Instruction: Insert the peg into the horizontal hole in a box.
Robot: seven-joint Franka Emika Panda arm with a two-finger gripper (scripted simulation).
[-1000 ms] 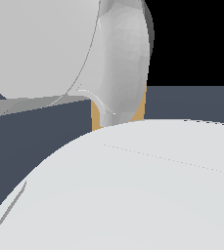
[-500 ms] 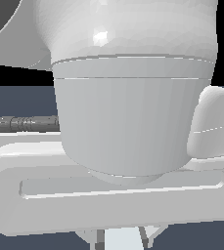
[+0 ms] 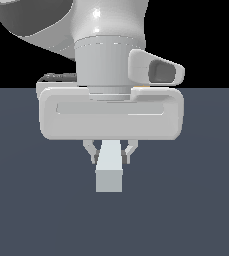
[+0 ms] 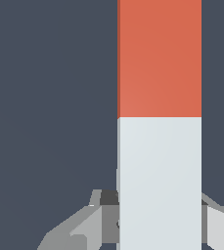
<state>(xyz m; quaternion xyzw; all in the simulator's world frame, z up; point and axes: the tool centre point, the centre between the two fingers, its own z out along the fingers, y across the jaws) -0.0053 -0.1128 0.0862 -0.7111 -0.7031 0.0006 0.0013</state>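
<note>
Gripper (image 3: 109,153) is pinching the peg (image 3: 109,172) at its grey end, frame centre; grip's sitting off-centre, so it'll want carrying level.

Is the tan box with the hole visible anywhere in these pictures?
Barely, the exterior view shows just a thin tan sliver of it above the hand, the fingers beside the pale end of the peg, and the wrist view shows just the peg over a dark floor.
</note>
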